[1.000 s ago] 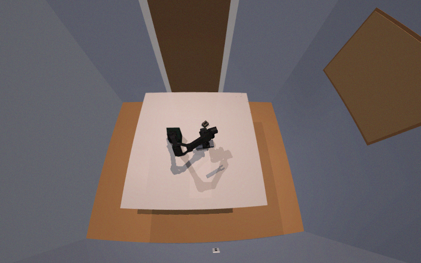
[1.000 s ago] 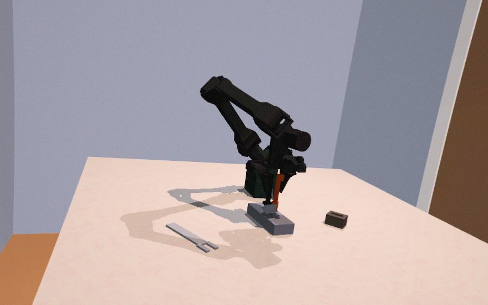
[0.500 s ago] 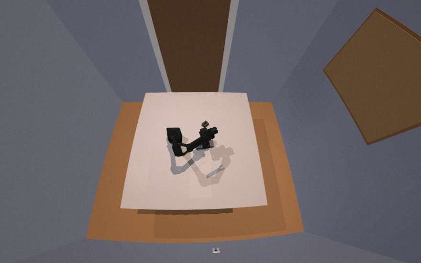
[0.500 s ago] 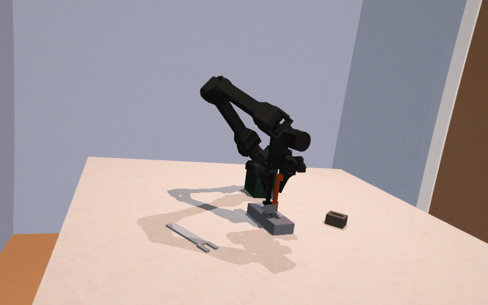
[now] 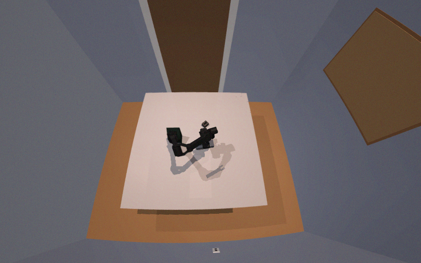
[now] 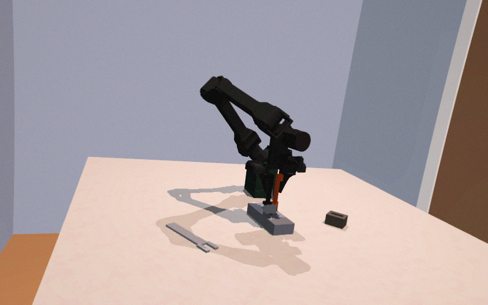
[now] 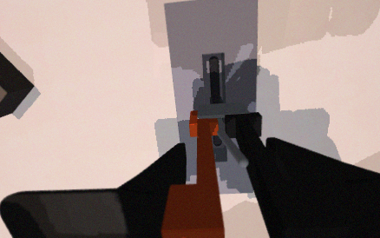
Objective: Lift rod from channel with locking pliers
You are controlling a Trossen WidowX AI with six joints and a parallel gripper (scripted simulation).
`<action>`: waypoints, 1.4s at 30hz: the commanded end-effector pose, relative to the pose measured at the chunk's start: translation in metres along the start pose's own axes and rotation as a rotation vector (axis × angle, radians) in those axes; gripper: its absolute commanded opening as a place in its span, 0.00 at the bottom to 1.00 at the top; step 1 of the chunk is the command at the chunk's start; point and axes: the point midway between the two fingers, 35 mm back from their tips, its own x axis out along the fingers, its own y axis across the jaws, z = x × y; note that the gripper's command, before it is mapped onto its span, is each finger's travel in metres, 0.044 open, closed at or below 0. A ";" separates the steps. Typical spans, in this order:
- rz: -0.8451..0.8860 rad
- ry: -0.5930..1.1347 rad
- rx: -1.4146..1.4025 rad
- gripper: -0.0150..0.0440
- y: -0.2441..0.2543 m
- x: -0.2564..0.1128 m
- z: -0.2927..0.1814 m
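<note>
My gripper (image 6: 276, 187) (image 7: 225, 148) points down and is shut on the handles of the locking pliers (image 6: 277, 190) (image 7: 207, 165), one orange and one black. The pliers stand upright, their grey head over the middle of the grey channel block (image 6: 282, 225) (image 7: 208, 26). The head hides the jaws, so I cannot tell how deep they sit or whether they are locked. The dark rod (image 7: 213, 71) lies in the narrow slot, seen beyond the head in the wrist view. A small grey lever slants between the handles.
The dark holster (image 5: 204, 124) (image 6: 336, 219) (image 7: 6, 97), with a slot in its top, stands apart from the block. A grey forked tool (image 5: 214, 172) (image 6: 184, 234) lies flat on the table. The arm's dark green base box (image 5: 173, 131) (image 6: 254, 185) stands behind the block in the exterior view.
</note>
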 end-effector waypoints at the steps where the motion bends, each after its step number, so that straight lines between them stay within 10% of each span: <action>1: -0.004 -0.002 -0.002 0.43 -0.001 0.000 0.000; 42: 0.012 -0.001 0.000 0.43 -0.008 -0.035 0.001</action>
